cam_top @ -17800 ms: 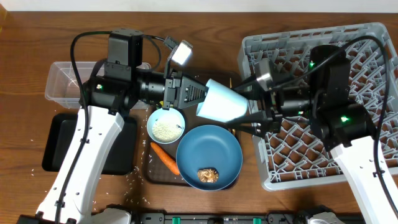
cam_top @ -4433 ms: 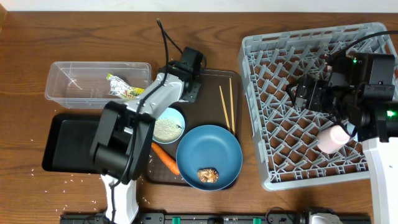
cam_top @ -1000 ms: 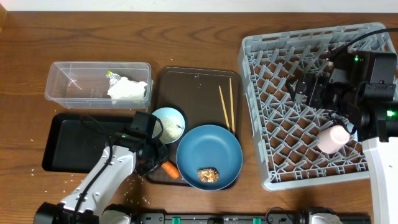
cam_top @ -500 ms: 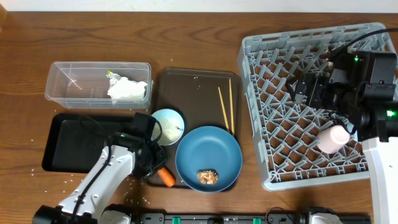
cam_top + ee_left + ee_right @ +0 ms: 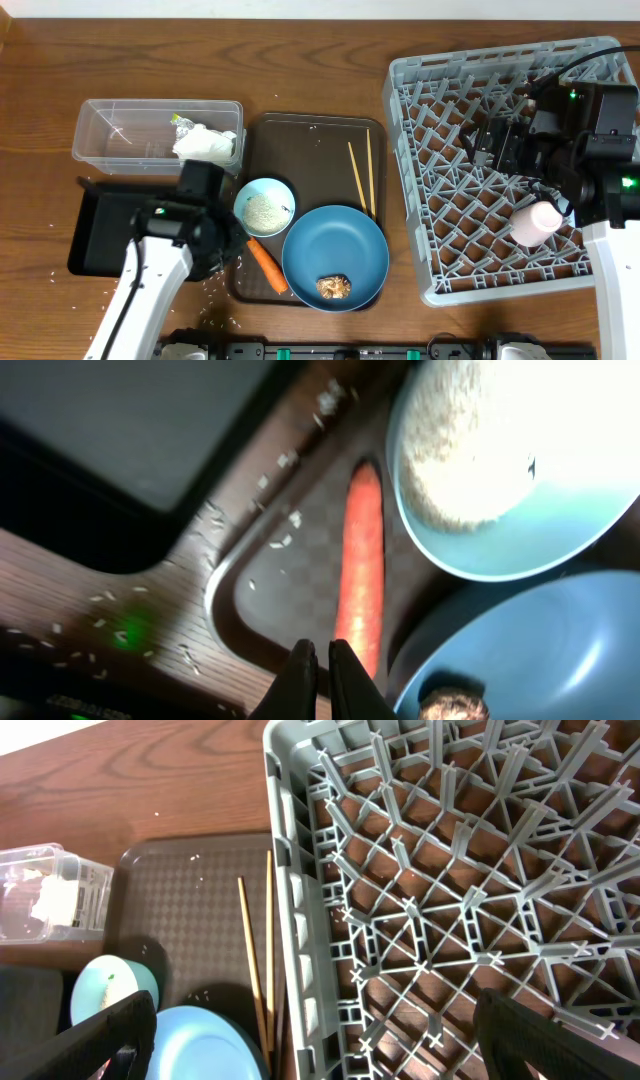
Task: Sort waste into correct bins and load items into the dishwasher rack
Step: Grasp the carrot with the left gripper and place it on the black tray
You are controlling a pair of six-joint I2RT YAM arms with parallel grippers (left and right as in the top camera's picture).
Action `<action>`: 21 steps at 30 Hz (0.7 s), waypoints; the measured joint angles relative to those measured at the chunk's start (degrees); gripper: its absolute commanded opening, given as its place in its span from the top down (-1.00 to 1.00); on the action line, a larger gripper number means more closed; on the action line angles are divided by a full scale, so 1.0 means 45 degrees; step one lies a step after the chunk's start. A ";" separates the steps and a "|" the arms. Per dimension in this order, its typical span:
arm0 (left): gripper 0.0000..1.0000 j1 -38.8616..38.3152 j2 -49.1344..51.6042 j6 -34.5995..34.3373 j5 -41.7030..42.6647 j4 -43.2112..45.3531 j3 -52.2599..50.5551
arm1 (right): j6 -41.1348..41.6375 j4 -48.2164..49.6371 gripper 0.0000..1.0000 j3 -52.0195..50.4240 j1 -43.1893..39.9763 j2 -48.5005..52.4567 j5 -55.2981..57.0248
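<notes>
Carrot [image 5: 360, 570]: lay flat on brown tray [image 5: 290, 590], beside rice bowl [image 5: 500, 460]. Left gripper [image 5: 322, 670]: closed, empty. Right gripper [image 5: 320, 1035]: spread wide.

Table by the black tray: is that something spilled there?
Yes. Loose white rice grains lie scattered on the wooden table between the black tray and the brown tray, with a few on the brown tray's corner.

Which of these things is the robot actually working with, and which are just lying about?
In the job: carrot, food lump, wrappers, loose rice, blue plate, small bowl, chopsticks, pink cup, clear tub, black tray, grey rack.
Just lying about: brown serving tray, wooden table.
</notes>
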 measured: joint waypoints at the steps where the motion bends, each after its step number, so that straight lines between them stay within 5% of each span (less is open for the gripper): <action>1: 0.81 0.0146 -0.0117 0.0010 -0.0034 -0.0019 0.0019 | 0.0000 0.0000 -0.89 0.0000 0.0000 0.0000 0.0000; 4: 0.28 0.0301 -0.0291 0.0165 0.0019 -0.0107 0.0034 | 0.0000 0.0000 -0.89 0.0000 0.0000 0.0000 0.0000; 7: 0.00 -0.0068 -0.0238 0.0170 0.0272 -0.0087 0.0019 | 0.0000 0.0010 -0.89 0.0000 0.0000 0.0000 0.0000; 21: -0.07 -0.2793 0.1948 -0.0248 0.0355 0.2025 -0.2142 | 0.0000 0.0015 -0.90 0.0000 0.0000 0.0000 0.0000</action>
